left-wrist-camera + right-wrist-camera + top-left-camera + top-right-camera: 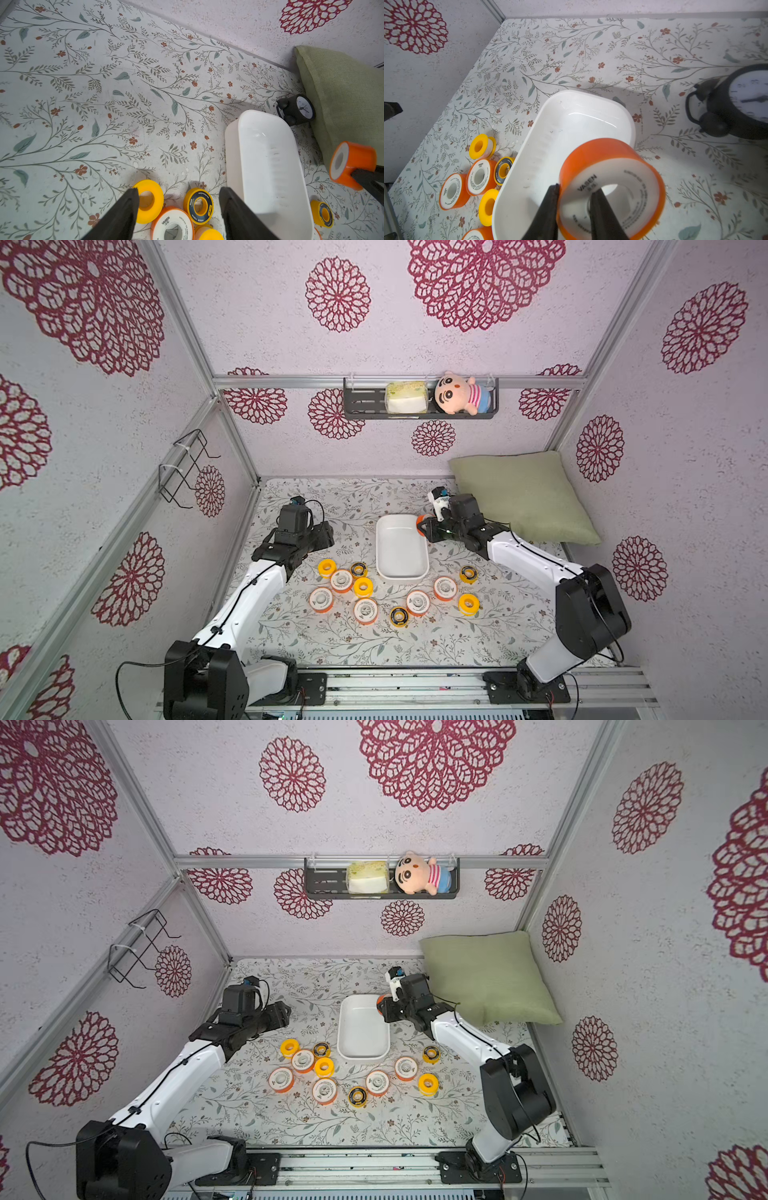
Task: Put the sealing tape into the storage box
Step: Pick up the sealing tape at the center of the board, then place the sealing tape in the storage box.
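The carry-and-drop step for the first spool is in hand: the right fingers (548,207) pinch the wall of an orange-rimmed spool (610,162), one finger through its core and one outside, holding it tilted in the air at the far right rim of the storage box (401,547), which looks empty. Eleven other spools (363,587) lie on the counter (332,647) near the box. The left fingers (124,214) are spread and hold nothing. Next, I judge, the spool needs moving inward over the box's middle before release, and the threaded finger must slip out cleanly.
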`<control>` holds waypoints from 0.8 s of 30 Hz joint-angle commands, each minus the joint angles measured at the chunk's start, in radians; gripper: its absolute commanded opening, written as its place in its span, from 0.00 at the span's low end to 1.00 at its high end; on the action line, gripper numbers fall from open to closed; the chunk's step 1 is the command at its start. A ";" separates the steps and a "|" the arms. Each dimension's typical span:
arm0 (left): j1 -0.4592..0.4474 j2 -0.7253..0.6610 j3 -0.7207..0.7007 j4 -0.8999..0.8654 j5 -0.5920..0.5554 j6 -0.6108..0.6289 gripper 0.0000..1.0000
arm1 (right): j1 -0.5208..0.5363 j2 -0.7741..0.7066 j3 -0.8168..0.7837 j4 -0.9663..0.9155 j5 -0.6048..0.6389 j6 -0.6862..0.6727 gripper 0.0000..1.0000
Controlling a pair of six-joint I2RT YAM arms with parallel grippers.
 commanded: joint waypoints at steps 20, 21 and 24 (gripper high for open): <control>0.017 0.017 0.023 0.001 -0.002 0.018 0.69 | 0.116 0.368 0.402 -0.313 0.185 -0.109 0.24; 0.019 0.019 0.024 0.001 -0.001 0.017 0.69 | 0.117 0.381 0.416 -0.323 0.195 -0.108 0.24; 0.021 0.019 0.025 0.000 0.001 0.018 0.69 | 0.117 0.407 0.444 -0.344 0.216 -0.107 0.24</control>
